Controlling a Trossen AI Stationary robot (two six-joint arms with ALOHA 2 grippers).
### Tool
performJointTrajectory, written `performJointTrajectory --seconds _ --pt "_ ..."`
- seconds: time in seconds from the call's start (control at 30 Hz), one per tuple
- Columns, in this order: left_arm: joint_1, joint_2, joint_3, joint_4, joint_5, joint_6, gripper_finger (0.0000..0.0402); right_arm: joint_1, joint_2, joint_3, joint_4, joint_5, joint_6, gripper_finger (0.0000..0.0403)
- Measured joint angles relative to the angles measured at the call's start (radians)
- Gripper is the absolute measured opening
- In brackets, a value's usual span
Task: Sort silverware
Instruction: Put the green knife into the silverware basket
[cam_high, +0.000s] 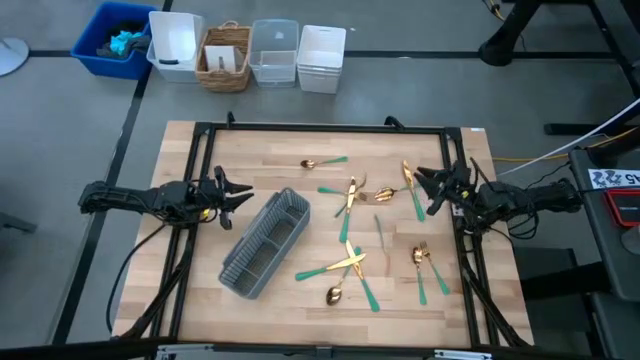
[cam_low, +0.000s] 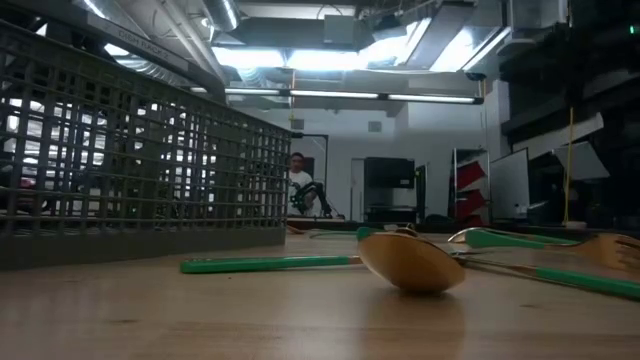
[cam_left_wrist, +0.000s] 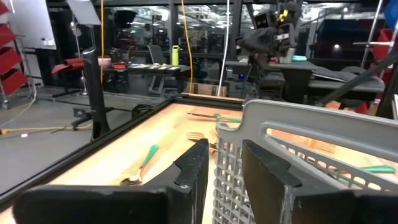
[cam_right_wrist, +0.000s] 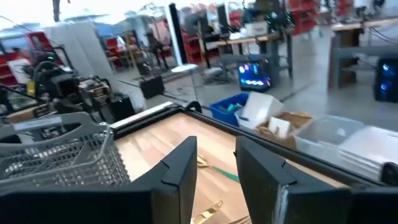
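Note:
The silverware lies scattered flat on the wooden table. A spoon (cam_high: 322, 161) sits near the far edge. One cluster (cam_high: 352, 195) lies mid-table, a crossed pair (cam_high: 345, 265) and a spoon (cam_high: 335, 294) lie nearer, and a spoon and a fork are at the near right. The low view shows a gold spoon bowl (cam_low: 410, 262) up close. The grey mesh caddy (cam_high: 265, 245) stands slantwise left of centre. My left gripper (cam_high: 235, 195) hovers open, level, just left of the caddy's far end (cam_left_wrist: 298, 143). My right gripper (cam_high: 430, 185) hovers open above the pieces (cam_high: 410, 185) at the right.
A black frame (cam_high: 330, 128) rims the table. Beyond the far edge stand a blue bin (cam_high: 110, 40), a white bin (cam_high: 175, 45), a wicker basket (cam_high: 225, 55), a clear tub (cam_high: 275, 50) and stacked white tubs (cam_high: 322, 58). Bare wood shows at the table's near left.

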Motion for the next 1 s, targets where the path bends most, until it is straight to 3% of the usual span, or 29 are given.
performJointTrajectory --seconds 0.13,0.27,0.43,0.53,0.77,1.0 --pt "0.0 0.0 0.0 0.0 -0.002 -0.021 0.0088 0.0 0.129 0.178 -0.252 0.019 0.152 0.0113" --pt "0.0 0.0 0.0 0.0 -0.003 -0.035 0.0088 0.0 0.298 0.364 -0.561 0.021 0.421 0.0113" --pt "0.0 0.0 0.0 0.0 -0.002 -0.034 0.0088 -0.021 0.52 0.543 -0.978 -0.128 0.832 0.0113" --pt "0.0 0.0 0.0 0.0 -0.002 -0.031 0.0088 -0.073 0.659 0.601 -1.141 -0.242 0.971 0.0113" --pt "0.0 0.0 0.0 0.0 -0.002 -0.031 0.0088 -0.24 0.902 0.61 -1.177 -0.437 0.908 0.0113" --pt "0.0 0.0 0.0 0.0 -0.002 -0.033 0.0088 -0.427 1.049 0.61 -1.11 -0.519 0.717 0.0113"
